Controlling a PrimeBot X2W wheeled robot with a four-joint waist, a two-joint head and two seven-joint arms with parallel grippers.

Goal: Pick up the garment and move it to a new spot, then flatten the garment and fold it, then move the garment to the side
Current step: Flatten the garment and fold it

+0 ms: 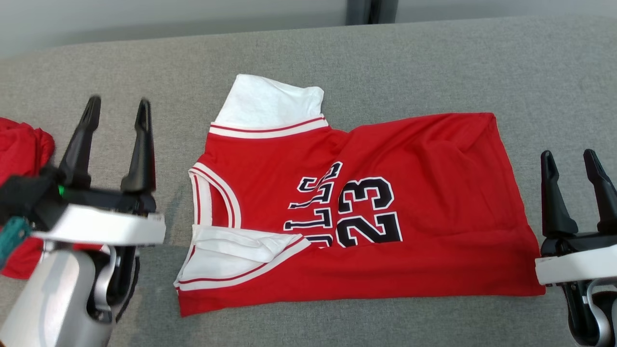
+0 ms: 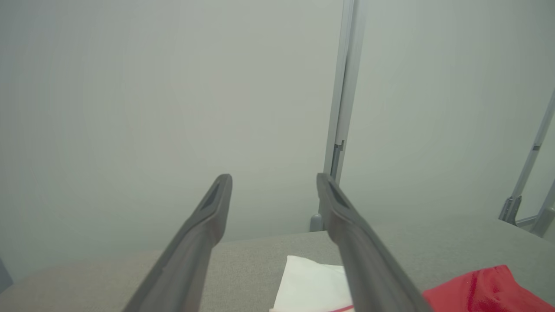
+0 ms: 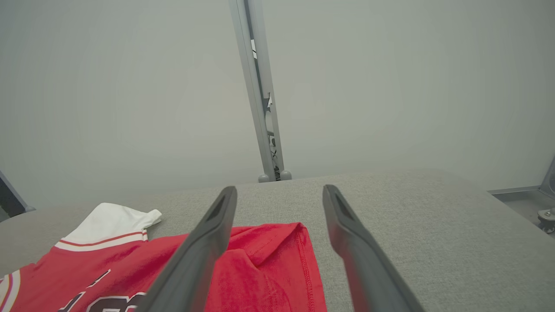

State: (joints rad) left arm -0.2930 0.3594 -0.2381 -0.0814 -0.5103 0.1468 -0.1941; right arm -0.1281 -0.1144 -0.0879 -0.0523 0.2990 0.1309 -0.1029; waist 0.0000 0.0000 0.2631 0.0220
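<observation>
A grey fabric table [image 1: 434,62] holds the red Bulls 23 jersey [image 1: 409,202], lying partly folded at centre with its collar to the left. A crumpled red cloth [image 1: 19,149] lies at the left edge. The left gripper [image 1: 118,103] and right gripper [image 1: 569,156] flank the jersey, jaws apart and empty.

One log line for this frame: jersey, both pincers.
jersey: front-up on grey surface, near side folded over | left pincer: open, empty, beside collar end | right pincer: open, empty, beside hem end | second red garment: far left
</observation>
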